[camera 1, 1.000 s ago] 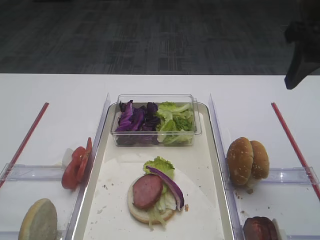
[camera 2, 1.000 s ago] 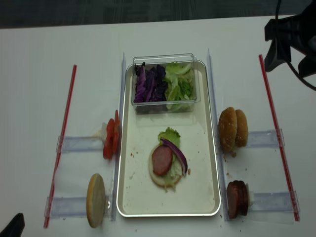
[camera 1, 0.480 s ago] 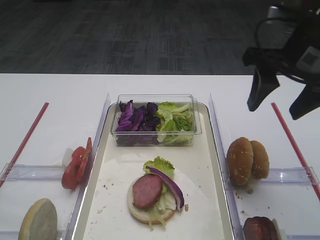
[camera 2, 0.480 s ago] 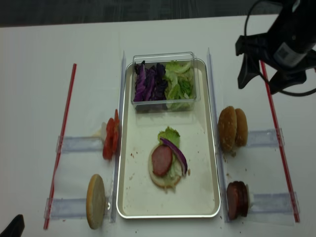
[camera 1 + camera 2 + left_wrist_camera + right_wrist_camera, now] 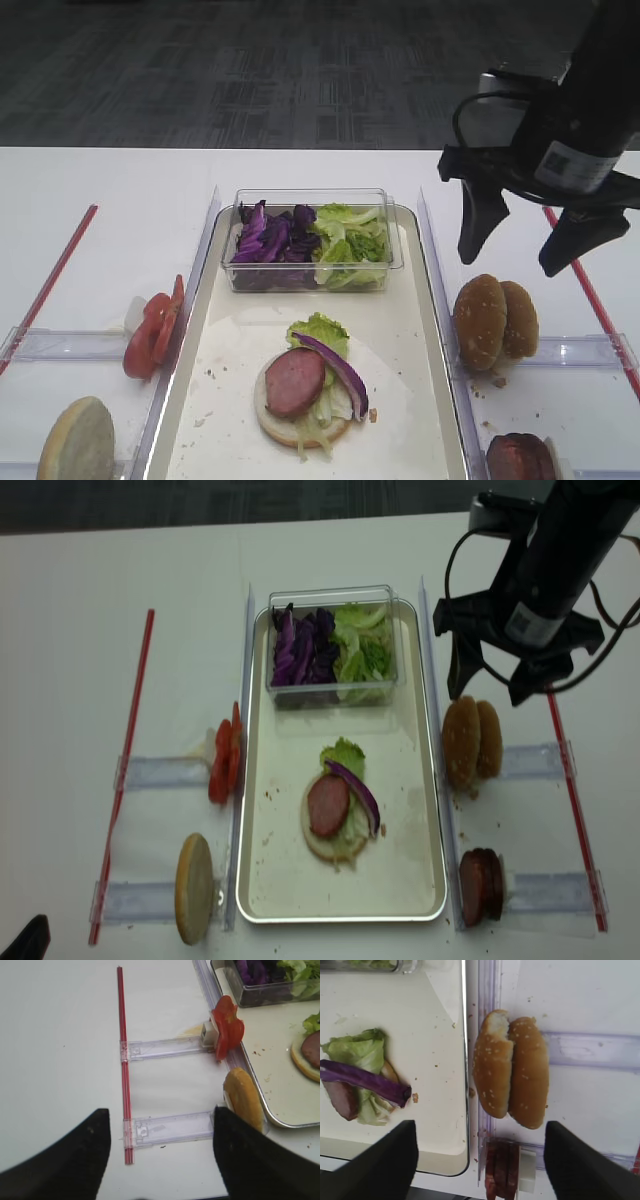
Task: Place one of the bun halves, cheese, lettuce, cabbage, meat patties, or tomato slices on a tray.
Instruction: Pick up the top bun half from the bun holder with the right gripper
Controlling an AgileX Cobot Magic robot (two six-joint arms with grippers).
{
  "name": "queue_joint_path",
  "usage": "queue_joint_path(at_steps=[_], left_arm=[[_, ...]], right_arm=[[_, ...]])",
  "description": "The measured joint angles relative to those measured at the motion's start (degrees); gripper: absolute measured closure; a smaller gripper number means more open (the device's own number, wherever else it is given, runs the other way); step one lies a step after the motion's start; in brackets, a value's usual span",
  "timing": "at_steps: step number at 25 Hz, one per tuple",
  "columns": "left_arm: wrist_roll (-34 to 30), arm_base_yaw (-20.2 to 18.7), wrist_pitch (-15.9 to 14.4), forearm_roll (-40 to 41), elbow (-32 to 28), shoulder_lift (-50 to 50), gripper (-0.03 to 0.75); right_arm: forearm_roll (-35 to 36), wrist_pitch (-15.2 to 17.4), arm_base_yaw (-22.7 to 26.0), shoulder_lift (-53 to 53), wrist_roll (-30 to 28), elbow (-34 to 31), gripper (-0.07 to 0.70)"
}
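Two sesame bun halves (image 5: 480, 322) (image 5: 492, 1077) stand on edge in a rack right of the tray (image 5: 400, 300). My right gripper (image 5: 512, 264) (image 5: 480, 1127) hovers open just above them, holding nothing. On the tray lies a bun base with a meat patty (image 5: 294, 382), lettuce and a cabbage strip. More meat patties (image 5: 478, 885) stand in the near right rack. Tomato slices (image 5: 227, 1030) and a pale bun half (image 5: 242, 1102) stand left of the tray. My left gripper (image 5: 161, 1112) is open over the near left rack. No cheese shows.
A clear box (image 5: 312, 200) at the tray's far end holds cabbage (image 5: 268, 240) and lettuce (image 5: 350, 240). Clear racks (image 5: 170, 1127) and red strips (image 5: 124, 1060) flank the tray on the white table. Crumbs dot the tray.
My right arm has swung in from the far right edge, leftward and nearer, until its open gripper is above the sesame buns. Nothing else has moved.
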State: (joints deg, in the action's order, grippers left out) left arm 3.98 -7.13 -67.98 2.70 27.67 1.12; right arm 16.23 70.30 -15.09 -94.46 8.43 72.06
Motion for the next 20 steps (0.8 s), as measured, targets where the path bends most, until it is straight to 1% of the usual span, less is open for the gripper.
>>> queue_joint_path(at_steps=[8,13,20], left_arm=[[0.0,0.0,0.0,0.0,0.0,0.0,0.293],[0.0,0.0,0.0,0.0,0.0,0.0,0.293],[0.0,0.0,0.0,0.0,0.0,0.0,0.293]], right_arm=[[1.6,-0.8,0.0,-3.8,0.0,0.1,0.092],[1.7,-2.5,0.0,-4.4,0.0,0.1,0.092],[3.7,-2.8,0.0,-6.9,-1.1,0.1,0.093]])
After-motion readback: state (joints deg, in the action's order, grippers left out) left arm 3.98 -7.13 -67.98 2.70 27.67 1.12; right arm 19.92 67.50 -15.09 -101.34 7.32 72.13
